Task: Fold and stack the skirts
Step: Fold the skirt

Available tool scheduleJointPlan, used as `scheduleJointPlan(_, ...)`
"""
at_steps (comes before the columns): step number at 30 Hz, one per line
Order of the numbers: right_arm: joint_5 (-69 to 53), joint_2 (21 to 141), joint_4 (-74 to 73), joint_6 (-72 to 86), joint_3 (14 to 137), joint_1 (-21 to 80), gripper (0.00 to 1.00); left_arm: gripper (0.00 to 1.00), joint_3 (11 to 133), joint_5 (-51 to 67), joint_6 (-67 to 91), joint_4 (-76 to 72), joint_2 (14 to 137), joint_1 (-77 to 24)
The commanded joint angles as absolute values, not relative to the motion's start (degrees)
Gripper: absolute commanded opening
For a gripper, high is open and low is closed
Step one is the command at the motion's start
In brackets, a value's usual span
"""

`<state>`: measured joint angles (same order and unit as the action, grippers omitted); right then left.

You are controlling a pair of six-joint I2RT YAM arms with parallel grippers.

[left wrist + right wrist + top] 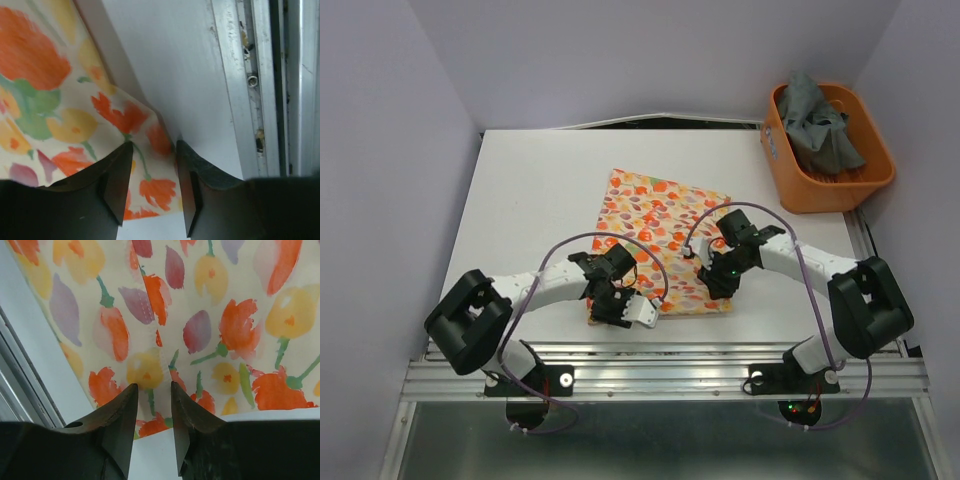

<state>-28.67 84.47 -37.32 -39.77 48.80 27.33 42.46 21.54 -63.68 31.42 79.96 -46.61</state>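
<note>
**Two grippers at the near hem of the printed skirt**

Black fingers (pixel 117 185) of the left gripper (pixel 154 150) fill the bottom of its wrist view. They stand apart, with the near left corner of the cream leafy-print skirt (pixel 50 100) showing in the gap. That corner looks slightly raised off the white table (pixel 165 65), and the table's metal edge rail (pixel 232 75) runs to one side.

The right gripper (pixel 154 390) also has its fingers apart, tips over the skirt's near edge by the right corner.

From above, the printed skirt (pixel 655 215) lies spread flat mid-table, with the left gripper (pixel 610 315) and right gripper (pixel 720 283) at its near edge. The dark grey skirt (pixel 825 125) is bunched inside the orange plastic basket (pixel 830 192) at the far right, well apart.
</note>
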Motion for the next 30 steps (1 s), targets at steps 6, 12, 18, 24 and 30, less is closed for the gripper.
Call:
scheduleJointPlan(6,-19.2,90.3,-33.2,-41.7,49.8,28.4,0.36,0.54,43.1,17.3,-65.0,31.4,83.1,-47.0)
scheduleJointPlan(12,-18.6,84.7,-39.9,-48.0,51.2,28.4,0.45,0.72,47.1,22.8,-64.5,36.2,71.0,-45.9)
scheduleJointPlan(18,-17.7,81.6,-41.6,-46.7,53.1,28.4,0.6,0.79,53.7,29.3,-56.4,33.2,66.6,-34.1)
scheduleJointPlan(24,-22.9,80.9,-33.7,-32.0,60.4,28.4,0.61,0.74,61.2,32.2,-43.0,22.3,80.8,-23.6)
scheduleJointPlan(30,-18.6,91.7,-27.3,-26.5,67.8,27.6,0.55,0.68,68.8,32.4,-29.8,12.9,96.4,-19.1)
